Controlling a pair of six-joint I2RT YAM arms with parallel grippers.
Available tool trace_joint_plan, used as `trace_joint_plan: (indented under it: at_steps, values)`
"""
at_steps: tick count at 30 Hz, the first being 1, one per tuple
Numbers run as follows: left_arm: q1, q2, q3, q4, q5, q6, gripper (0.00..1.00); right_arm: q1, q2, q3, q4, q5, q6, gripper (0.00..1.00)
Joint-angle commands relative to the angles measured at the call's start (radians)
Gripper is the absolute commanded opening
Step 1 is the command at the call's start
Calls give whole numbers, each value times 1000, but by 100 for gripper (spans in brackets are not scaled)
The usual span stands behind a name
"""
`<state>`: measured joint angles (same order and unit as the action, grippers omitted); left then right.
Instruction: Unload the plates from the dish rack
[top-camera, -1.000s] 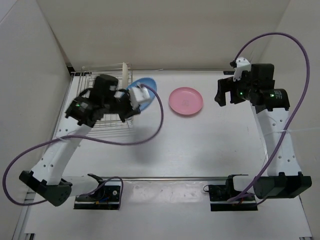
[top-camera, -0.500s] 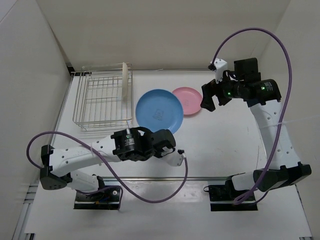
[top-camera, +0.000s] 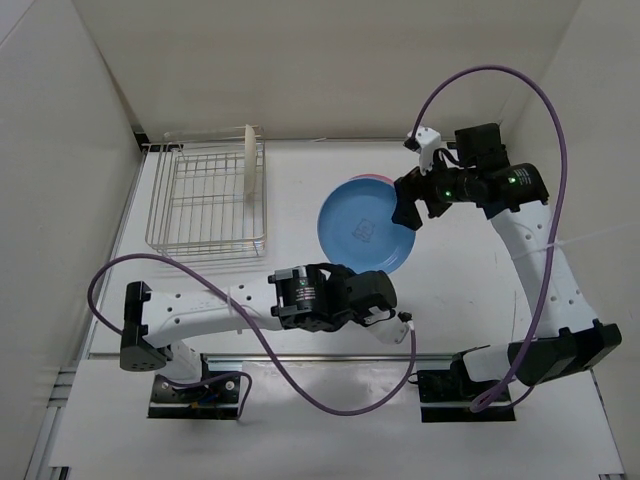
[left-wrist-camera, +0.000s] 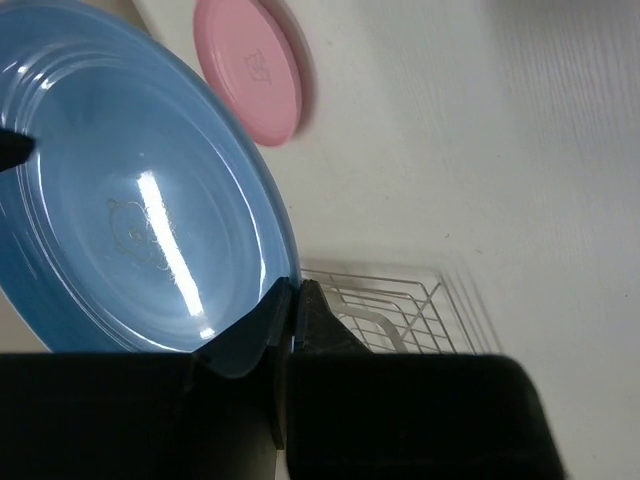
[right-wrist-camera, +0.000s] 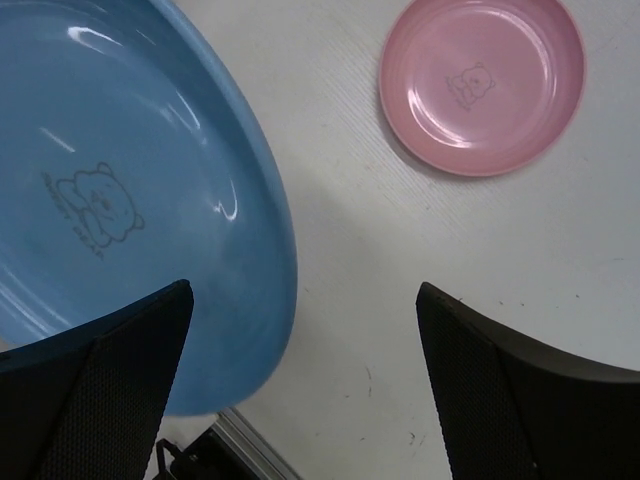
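Observation:
My left gripper (top-camera: 378, 272) is shut on the near rim of the blue plate (top-camera: 362, 226) and holds it in the air over the table's middle. In the left wrist view the jaws (left-wrist-camera: 293, 300) pinch that rim, with the blue plate (left-wrist-camera: 130, 200) filling the left. The pink plate (right-wrist-camera: 480, 85) lies flat on the table. From above only a sliver of it (top-camera: 372, 176) shows behind the blue plate. My right gripper (top-camera: 408, 203) is open and empty, just right of the blue plate (right-wrist-camera: 120, 200). The cream-white plate (top-camera: 247, 165) stands upright in the dish rack (top-camera: 200, 205).
The wire rack stands at the back left near the left wall, and part of it shows in the left wrist view (left-wrist-camera: 400, 315). White walls close off the back and both sides. Purple cables loop from both arms.
My left arm has carried the blue plate away from the rack and rightward, so it now covers most of the pink plate from above. My right gripper has moved left toward the blue plate.

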<state>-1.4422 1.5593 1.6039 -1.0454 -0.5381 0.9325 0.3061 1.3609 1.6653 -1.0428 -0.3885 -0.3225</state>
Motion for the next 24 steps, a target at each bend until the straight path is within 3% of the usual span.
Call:
trace_joint_plan:
  at_steps: [1,4,7,8,11,12,19,20,21,24]
  values:
    - [-4,1,74,56,-13,14,11,11,-29,-51,72,-10,-7,94]
    - [-15,12,117,67,-13,23,11,11,-29,-97,96,0,2,89]
    - [-24,22,128,67,-13,23,11,11,-20,-107,106,11,2,68]
    - [-24,22,128,67,-13,23,11,11,-10,-95,96,11,2,46]
    - [-24,22,87,91,-25,14,11,11,-9,-84,87,2,2,8]
    - [-24,12,65,91,-25,14,11,11,-9,-75,87,2,13,0]
    - [22,-10,8,168,-72,23,13,11,-9,-75,87,37,33,0]
    - [38,-10,8,177,-72,23,18,11,-9,-75,96,37,33,0]
    - [48,-21,8,194,-72,23,35,11,-9,-75,96,37,33,0]
    - [72,-21,8,206,-82,23,58,11,-9,-75,118,56,54,0]
